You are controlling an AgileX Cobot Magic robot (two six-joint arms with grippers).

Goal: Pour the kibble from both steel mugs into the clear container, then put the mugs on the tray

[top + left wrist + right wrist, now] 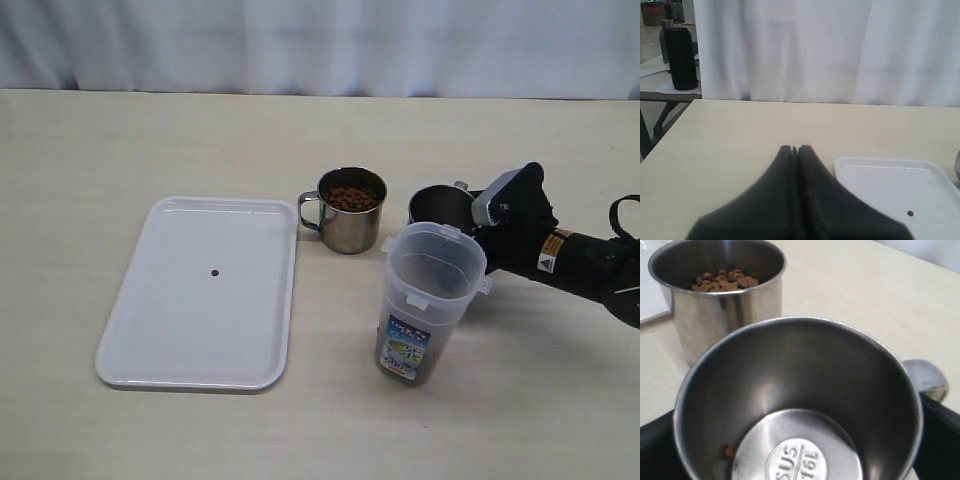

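Right gripper [488,215]: jaws spread wide, one black finger on each side of the empty mug [438,205], low along its wall in the right wrist view. Cannot tell whether pressing on the steel or standing just clear of it. Nothing else between the fingers.

Left gripper [794,149]: closed tight, fingertips together, nothing between them. Poised over bare table [740,125], near a corner of the tray [880,185].

Empty mug: upright on the table, inside the right gripper's span, just behind the tub [425,300] and to the right of the full mug [350,210], a small gap apart from it. Loop handle close to one finger. Shiny and bare inside, with a round stamped disc on the floor and a single brown pellet [729,452] at the floor's edge.

Full mug: upright, kibble [352,198] heaped near the rim, handle turned toward the tray and just beside the tray's far right corner.

Tub: tall, clear, open at the top, nearest the camera in the exterior view. Brown kibble low inside, partly behind a blue-and-white label [408,345].

Tray: white, flat, on the left. One dark speck [215,272] near its middle, perhaps a pellet, too small to tell.
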